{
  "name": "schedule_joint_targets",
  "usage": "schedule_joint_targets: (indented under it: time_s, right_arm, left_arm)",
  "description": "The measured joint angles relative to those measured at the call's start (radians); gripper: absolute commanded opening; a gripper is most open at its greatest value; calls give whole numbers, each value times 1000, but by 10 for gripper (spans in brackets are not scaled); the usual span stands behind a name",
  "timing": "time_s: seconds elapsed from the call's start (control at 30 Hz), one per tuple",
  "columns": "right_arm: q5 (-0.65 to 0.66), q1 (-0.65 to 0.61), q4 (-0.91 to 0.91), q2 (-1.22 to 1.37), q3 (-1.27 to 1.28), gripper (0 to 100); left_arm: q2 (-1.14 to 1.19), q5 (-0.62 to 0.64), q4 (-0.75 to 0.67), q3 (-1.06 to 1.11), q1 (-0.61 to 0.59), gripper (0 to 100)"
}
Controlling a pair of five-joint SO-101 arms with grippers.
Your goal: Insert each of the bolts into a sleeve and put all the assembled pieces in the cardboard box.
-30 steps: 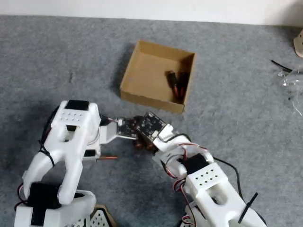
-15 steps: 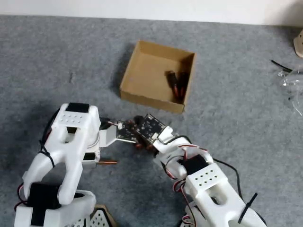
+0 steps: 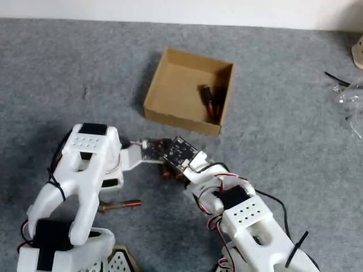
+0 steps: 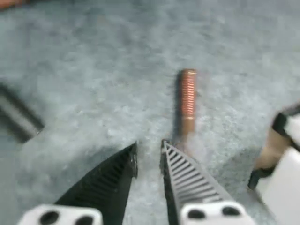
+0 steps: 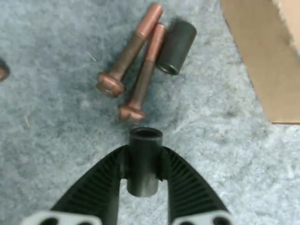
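- bench (image 3: 57, 68) under grey felt; wide bare room along its left side and far edge
- lone bolt (image 3: 120, 204) flat on the felt close beside the left arm (image 3: 85, 164), well apart from the other parts
- left jaws parted by just a narrow slit, gripping nothing; a threaded bolt (image 4: 187, 101) lies on the felt just past their tips, untouched; I cannot tell whether it is the lone bolt
- both sets of jaws sit well apart mid-bench, short of the box's near wall; only their camera boards come close together
- right jaws, on the right arm (image 3: 249, 215), clamped around a black sleeve (image 5: 143, 161), its open end pointing away from the wrist; straight ahead lie two bolts (image 5: 129, 54) side by side, heads nearest the held sleeve; a second sleeve (image 5: 177, 46) lies just beside their threaded ends
- cardboard box (image 3: 176, 120) open-topped, beyond the jaws; its edge (image 5: 253, 61) near the loose parts; assembled pieces (image 3: 210, 102) lie inside by its right wall
- clear plastic scraps (image 3: 347, 93) at the far right edge, well apart; open felt between
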Motion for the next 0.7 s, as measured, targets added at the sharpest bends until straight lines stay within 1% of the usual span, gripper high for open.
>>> schedule_joint_targets:
  time_s: [0.1, 0.2, 0.37, 0.5, 0.6, 0.63, 0.7]
  right_arm:
    - [0, 0, -25, 0, 0, 5]
    - [0, 0, -31, 0, 0, 5]
    - [0, 0, -31, 0, 0, 5]
    - [0, 0, -31, 0, 0, 5]
    - [0, 0, -31, 0, 0, 5]
    - [0, 0, -31, 0, 0, 5]
    - [0, 0, -31, 0, 0, 5]
  left_arm:
    - [0, 245, -38, 0, 0, 88]
    - [0, 523, -49, 0, 0, 90]
    - [0, 1036, -58, 0, 0, 88]
    - [0, 1476, -49, 0, 0, 88]
    - [0, 1797, 43, -17, 28, 88]
    - [0, 1884, 87, -37, 41, 88]
    - [0, 2008, 189, -87, 74, 89]
